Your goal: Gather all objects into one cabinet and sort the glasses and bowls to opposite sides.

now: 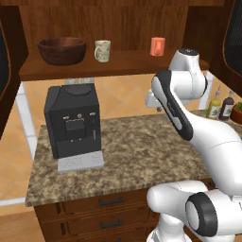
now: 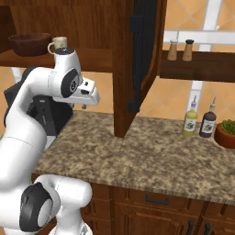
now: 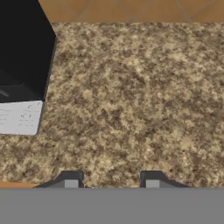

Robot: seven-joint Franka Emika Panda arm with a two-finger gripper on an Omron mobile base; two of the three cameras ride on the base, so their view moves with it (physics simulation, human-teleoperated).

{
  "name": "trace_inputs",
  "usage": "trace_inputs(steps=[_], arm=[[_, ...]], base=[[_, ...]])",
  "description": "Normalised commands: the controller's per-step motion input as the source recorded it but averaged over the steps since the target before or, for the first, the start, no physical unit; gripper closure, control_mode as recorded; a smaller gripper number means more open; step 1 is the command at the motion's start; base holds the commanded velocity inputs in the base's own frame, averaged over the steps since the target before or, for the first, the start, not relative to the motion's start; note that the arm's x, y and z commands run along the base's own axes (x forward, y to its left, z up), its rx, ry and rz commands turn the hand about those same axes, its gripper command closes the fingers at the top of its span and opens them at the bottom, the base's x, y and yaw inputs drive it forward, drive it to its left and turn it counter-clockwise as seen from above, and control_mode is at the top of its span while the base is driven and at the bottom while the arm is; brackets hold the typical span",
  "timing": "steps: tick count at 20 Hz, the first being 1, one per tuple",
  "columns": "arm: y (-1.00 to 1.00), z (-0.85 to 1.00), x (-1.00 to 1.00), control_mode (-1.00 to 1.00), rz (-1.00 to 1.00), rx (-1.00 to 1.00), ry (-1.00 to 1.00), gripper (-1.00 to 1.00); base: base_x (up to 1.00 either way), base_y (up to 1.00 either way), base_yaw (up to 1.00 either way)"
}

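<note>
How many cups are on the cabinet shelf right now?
2. A cream mug stands just right of the wooden bowl; an orange cup stands farther right, apart from it. The arm and the door hide part of the shelf, so another could be there.

**Granite counter, tan tiled wall**

A speckled granite counter (image 1: 142, 151) tops dark wooden drawers (image 1: 111, 208); a black coffee machine (image 1: 73, 120) stands near its left edge; bottles (image 2: 199, 120) and a potted plant (image 2: 226, 133) toward its right end; diagonal tan tiles (image 1: 118, 97) behind.
</note>
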Motion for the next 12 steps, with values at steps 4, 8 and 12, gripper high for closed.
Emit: trace_inputs(steps=[4,8,12], arm=[[0.0,-0.12,-0.22,-1.0,0.0,0.0,-0.12,-1.0],[0.0,-0.23,-0.5,-1.0,0.01,-0.02,-0.27,-1.0],[0.0,-0.34,-0.33,-1.0,0.02,-0.07,-0.24,-1.0]], base=[[0.0,0.0,0.0],[0.0,0.0,0.0],[0.0,0.0,0.0]])
